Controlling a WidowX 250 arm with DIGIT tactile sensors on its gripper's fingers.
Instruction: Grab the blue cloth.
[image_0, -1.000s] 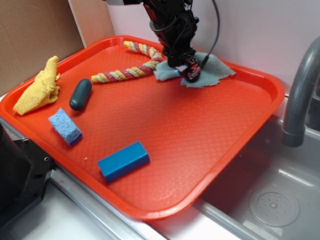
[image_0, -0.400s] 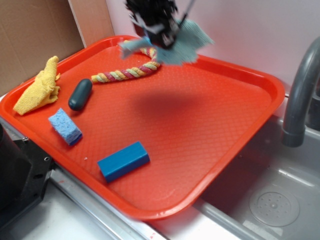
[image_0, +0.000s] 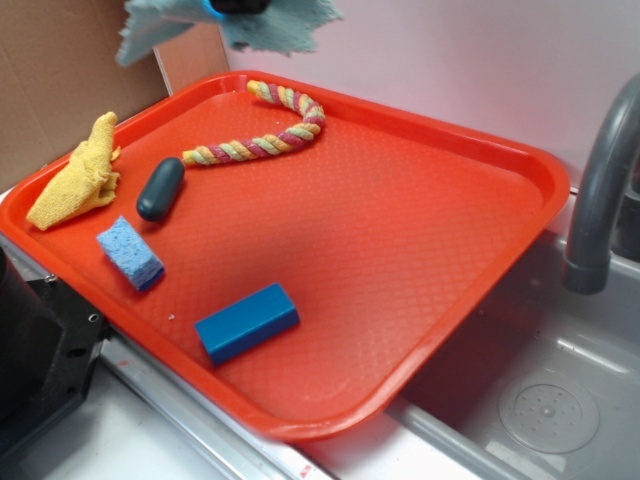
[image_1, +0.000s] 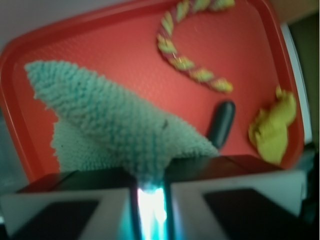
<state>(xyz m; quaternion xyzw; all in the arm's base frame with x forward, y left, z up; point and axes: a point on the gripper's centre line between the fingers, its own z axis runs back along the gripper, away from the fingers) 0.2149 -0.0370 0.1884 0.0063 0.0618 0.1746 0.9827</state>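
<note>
Above the orange tray (image_0: 520, 170), claw (image_1: 150, 187) pinches blue cloth (image_1: 115, 125).

1. A red tray (image_0: 500, 200) with a raised rim carries everything but the blue cloth.
2. A braided rope (image_0: 262, 135) curves along the far side of the tray.
3. A yellow rag (image_0: 78, 175) lies bunched over the left rim.
4. A dark oval piece (image_0: 161, 188) rests just beside the rag.
5. A light-blue sponge (image_0: 130, 252) sits near the front-left edge.
6. A bright blue block (image_0: 246, 321) lies near the front rim, apart from the sponge.
</note>
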